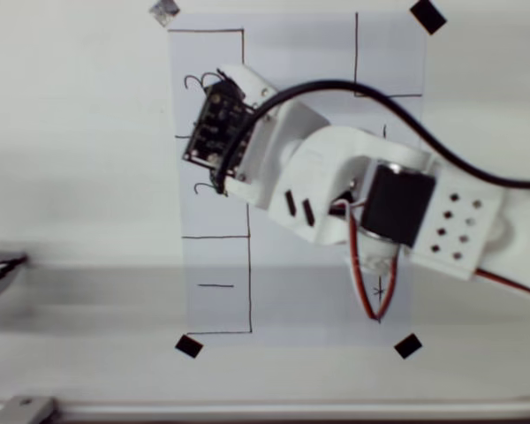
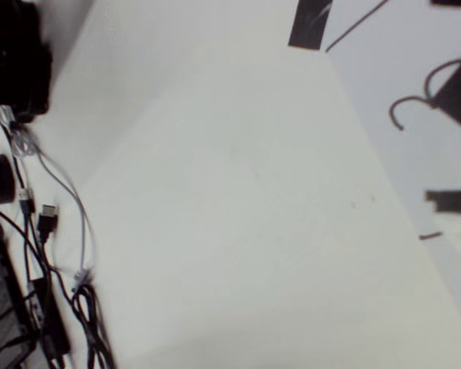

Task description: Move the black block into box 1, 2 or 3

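- Black block: it lies in box 3. A dark angular shape (image 2: 459,96) at the wrist view's right edge, against a pen curl, is it, close by the jaws.
- The gripper (image 1: 214,124) hangs over the paper (image 1: 397,88) in the overhead view. The line between the upper-left drawn box (image 1: 181,53) and the one below runs beneath the jaws.
- The arm's own body hides the jaws in the overhead view, but at the wrist view's right edge they look part open.
- My judgement: the block is released and the gripper is withdrawing. Next I must move away, leaving the block in box 3.

Box 3 (image 1: 214,84) part-hidden under arm (image 1: 336,177)
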You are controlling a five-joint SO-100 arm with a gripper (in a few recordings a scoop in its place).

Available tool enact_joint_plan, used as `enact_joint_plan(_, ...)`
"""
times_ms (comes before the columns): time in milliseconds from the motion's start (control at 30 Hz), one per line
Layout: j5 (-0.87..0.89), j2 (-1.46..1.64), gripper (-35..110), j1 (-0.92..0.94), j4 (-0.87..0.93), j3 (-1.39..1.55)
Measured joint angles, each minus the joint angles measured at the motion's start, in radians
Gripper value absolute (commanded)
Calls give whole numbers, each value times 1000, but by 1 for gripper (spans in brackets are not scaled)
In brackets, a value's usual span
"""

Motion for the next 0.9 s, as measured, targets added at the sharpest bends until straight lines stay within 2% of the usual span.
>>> enact_joint_plan(900,34,1197,23,-201,0,1193)
